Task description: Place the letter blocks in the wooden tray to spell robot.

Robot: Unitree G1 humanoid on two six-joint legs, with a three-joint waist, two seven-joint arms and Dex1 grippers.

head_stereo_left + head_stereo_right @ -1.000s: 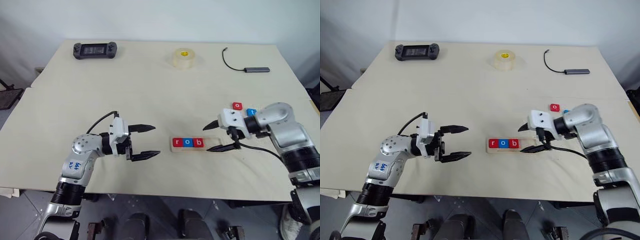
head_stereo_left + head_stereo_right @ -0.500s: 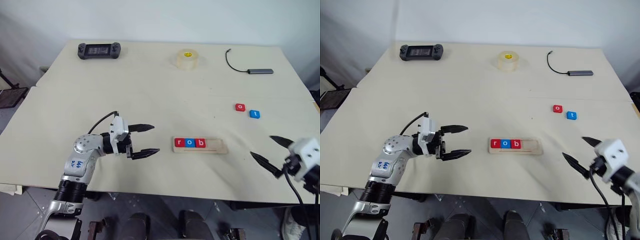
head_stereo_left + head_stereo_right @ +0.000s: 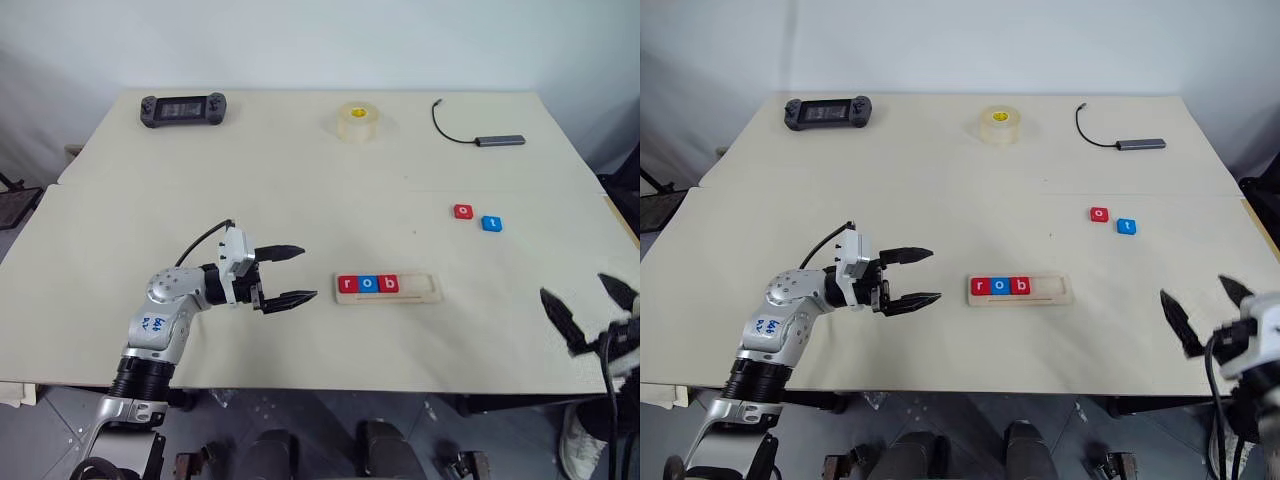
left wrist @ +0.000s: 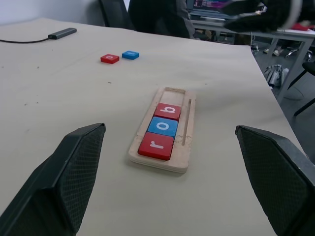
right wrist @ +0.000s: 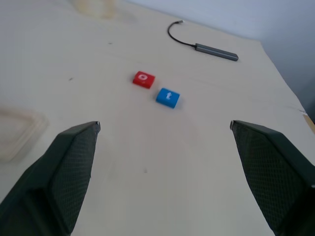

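Cream worktop point(image 3: 300, 170) carries my wooden tray point(image 3: 425, 290) with r, o, b seated; I see both the left gripper point(image 3: 295, 273) and the right gripper point(image 3: 590, 305) spread wide, empty.

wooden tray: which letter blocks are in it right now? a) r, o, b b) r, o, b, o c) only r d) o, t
a: the wooden tray holds a red r, a blue o and a red b, while the red o and the blue t lie loose on the table.
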